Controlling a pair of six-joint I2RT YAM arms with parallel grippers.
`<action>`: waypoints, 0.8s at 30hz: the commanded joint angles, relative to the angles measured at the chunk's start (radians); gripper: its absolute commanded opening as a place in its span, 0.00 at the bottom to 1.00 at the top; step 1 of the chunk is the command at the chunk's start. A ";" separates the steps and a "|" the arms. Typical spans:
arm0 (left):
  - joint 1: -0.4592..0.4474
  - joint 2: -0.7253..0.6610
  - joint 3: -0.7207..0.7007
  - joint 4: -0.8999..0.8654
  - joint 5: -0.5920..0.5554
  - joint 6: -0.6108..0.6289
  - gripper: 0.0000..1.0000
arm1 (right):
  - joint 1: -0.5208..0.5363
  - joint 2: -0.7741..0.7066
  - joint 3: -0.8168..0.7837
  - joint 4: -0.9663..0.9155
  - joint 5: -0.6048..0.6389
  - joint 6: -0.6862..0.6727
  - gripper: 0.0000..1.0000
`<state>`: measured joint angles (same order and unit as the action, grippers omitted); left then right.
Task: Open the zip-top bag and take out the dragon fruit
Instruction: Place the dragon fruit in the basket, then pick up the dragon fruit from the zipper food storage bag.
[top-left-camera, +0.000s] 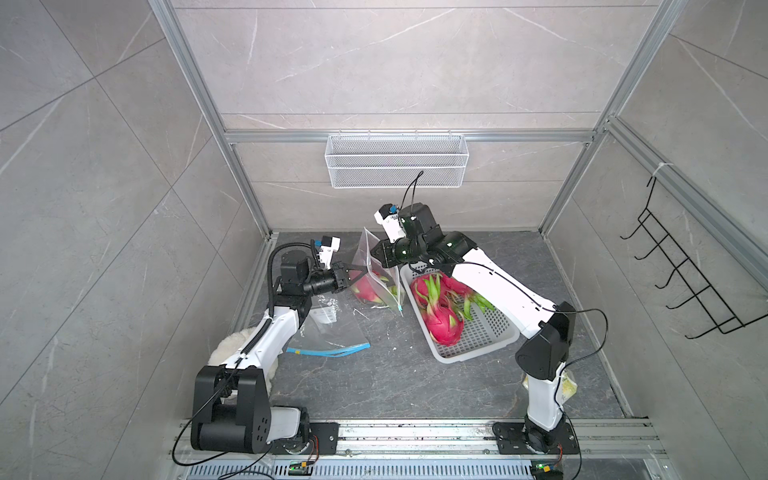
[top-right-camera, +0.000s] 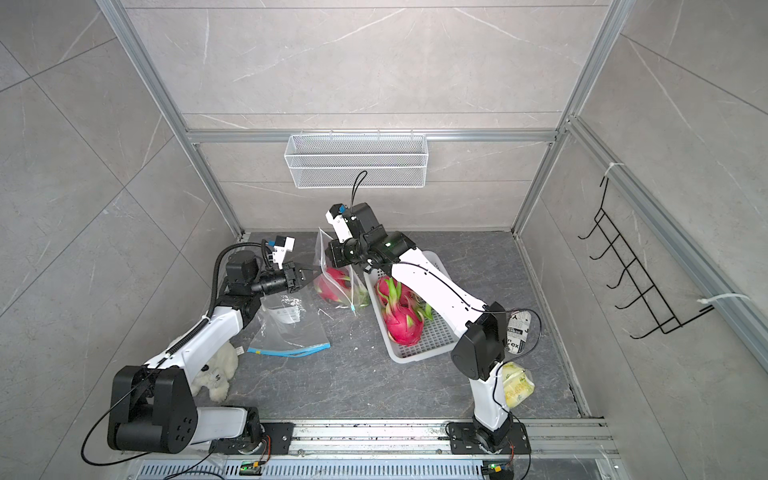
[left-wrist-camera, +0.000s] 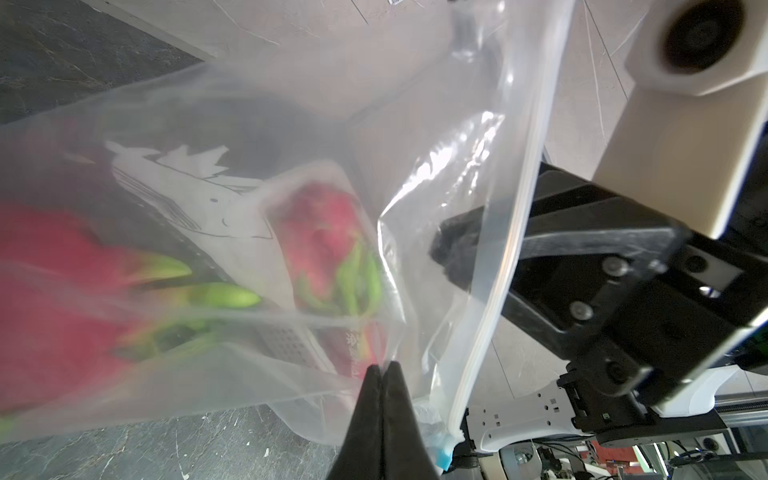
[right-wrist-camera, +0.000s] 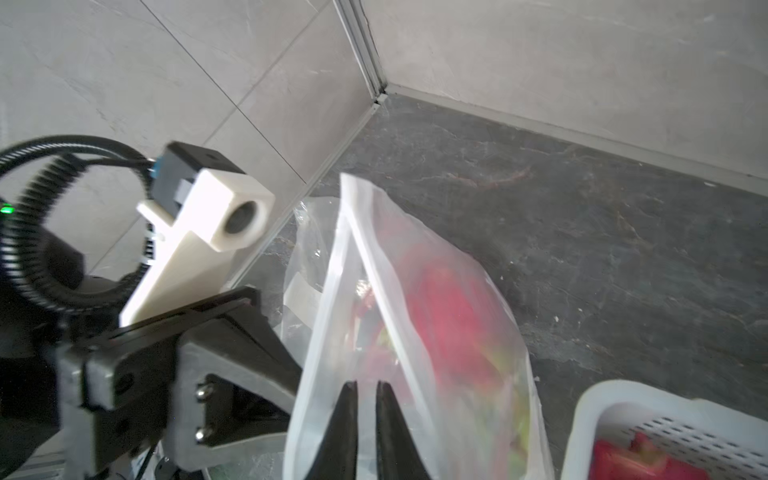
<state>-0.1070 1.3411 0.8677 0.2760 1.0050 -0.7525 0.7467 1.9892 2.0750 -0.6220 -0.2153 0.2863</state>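
The clear zip-top bag (top-left-camera: 376, 270) (top-right-camera: 338, 266) stands upright at the back centre of the floor, its mouth spread apart. A magenta dragon fruit (top-left-camera: 365, 289) (right-wrist-camera: 449, 316) with green tips lies inside it and looks blurred through the film in the left wrist view (left-wrist-camera: 50, 299). My left gripper (top-left-camera: 360, 273) (left-wrist-camera: 381, 368) is shut on the bag's left wall. My right gripper (top-left-camera: 375, 252) (right-wrist-camera: 366, 384) is inside the open mouth between the two rims, its jaws a thin slit apart. Three more dragon fruits (top-left-camera: 440, 320) lie in the white basket (top-left-camera: 473, 357).
An empty zip bag with a blue strip (top-left-camera: 332, 332) lies flat under my left arm. A white plush (top-right-camera: 216, 374) sits by the left base. Packets (top-right-camera: 517, 384) lie behind the right arm. A wire basket (top-left-camera: 397, 162) hangs on the back wall and a hook rack (top-left-camera: 685, 282) on the right wall.
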 joint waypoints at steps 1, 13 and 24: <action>-0.003 -0.016 0.042 0.006 0.027 0.032 0.00 | 0.003 0.021 0.031 -0.060 0.065 -0.018 0.12; -0.002 -0.014 0.043 0.031 0.022 0.012 0.00 | 0.059 0.219 0.245 -0.227 0.178 -0.064 0.13; 0.007 -0.035 0.052 -0.006 -0.028 0.014 0.00 | 0.071 0.525 0.641 -0.477 0.245 -0.152 0.19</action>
<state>-0.0952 1.3418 0.8677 0.2363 0.9436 -0.7483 0.8116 2.4504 2.6537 -0.9710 -0.0147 0.1783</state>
